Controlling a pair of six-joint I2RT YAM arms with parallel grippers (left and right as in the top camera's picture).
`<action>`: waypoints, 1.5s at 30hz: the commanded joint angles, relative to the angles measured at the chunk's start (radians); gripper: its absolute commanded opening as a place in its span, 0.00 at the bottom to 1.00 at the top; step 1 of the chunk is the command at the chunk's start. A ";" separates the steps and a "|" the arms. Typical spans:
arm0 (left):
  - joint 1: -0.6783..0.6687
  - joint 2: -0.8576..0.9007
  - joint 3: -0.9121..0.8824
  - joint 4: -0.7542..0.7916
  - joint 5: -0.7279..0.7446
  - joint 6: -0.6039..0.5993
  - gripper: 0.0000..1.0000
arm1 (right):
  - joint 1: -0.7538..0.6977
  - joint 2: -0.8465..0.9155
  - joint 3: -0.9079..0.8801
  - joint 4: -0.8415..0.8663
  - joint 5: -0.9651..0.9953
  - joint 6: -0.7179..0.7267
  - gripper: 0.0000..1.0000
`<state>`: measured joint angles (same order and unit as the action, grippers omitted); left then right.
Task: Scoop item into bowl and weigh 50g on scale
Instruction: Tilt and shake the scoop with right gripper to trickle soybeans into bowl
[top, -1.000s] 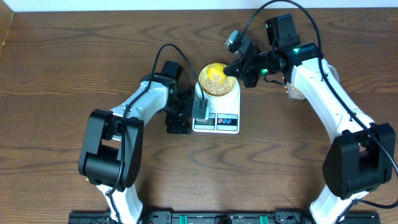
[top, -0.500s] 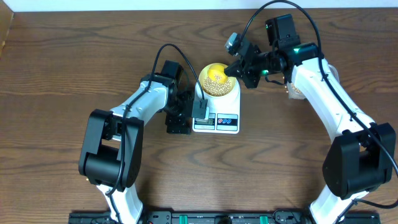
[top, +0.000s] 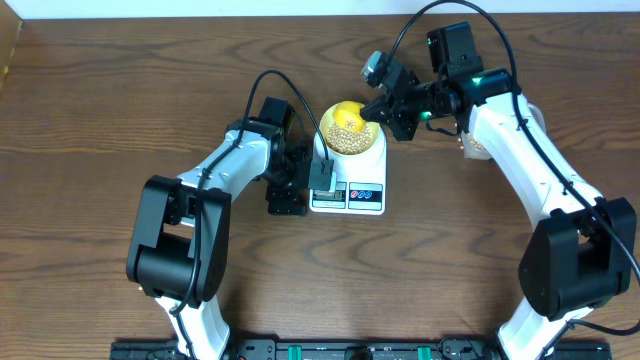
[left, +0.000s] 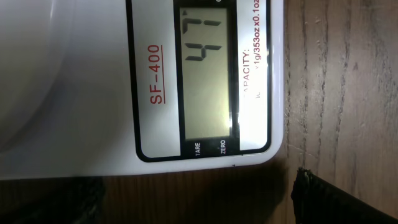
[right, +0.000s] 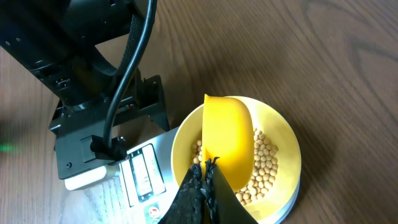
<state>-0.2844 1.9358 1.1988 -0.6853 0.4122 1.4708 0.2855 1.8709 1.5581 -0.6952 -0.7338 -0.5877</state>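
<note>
The white scale (top: 365, 170) stands mid-table with the pale yellow bowl (top: 325, 137) on its platform, tan beans (top: 346, 127) inside. My right gripper (top: 376, 112) is shut on the handle of a yellow scoop (top: 347, 108) held over the bowl. In the right wrist view the scoop (right: 229, 140) is tipped above the beans (right: 264, 165) in the bowl (right: 292, 140), gripper (right: 205, 171) clamped on its handle. My left gripper (top: 303, 190) stands open at the scale's left front corner. Its wrist view shows the scale (left: 93, 87) display (left: 205, 68) reading 47, fingers (left: 326, 199) apart, nothing between them.
A tub of tan beans (top: 470, 148) lies mostly hidden under the right arm at the back right. The left arm's black body and cable (right: 93, 68) sit close beside the scale (right: 140, 177). Bare wood table (top: 100, 120) surrounds the scale.
</note>
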 joint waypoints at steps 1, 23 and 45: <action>-0.009 0.011 -0.011 -0.006 0.021 0.014 0.98 | 0.007 -0.015 0.016 0.000 -0.027 0.007 0.02; -0.009 0.011 -0.011 -0.006 0.021 0.014 0.98 | 0.007 -0.015 0.016 0.004 0.058 0.034 0.02; -0.009 0.011 -0.011 -0.006 0.021 0.014 0.98 | 0.013 -0.016 0.016 -0.020 0.038 -0.044 0.01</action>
<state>-0.2844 1.9358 1.1988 -0.6853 0.4122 1.4708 0.2924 1.8709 1.5589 -0.6998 -0.6758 -0.5991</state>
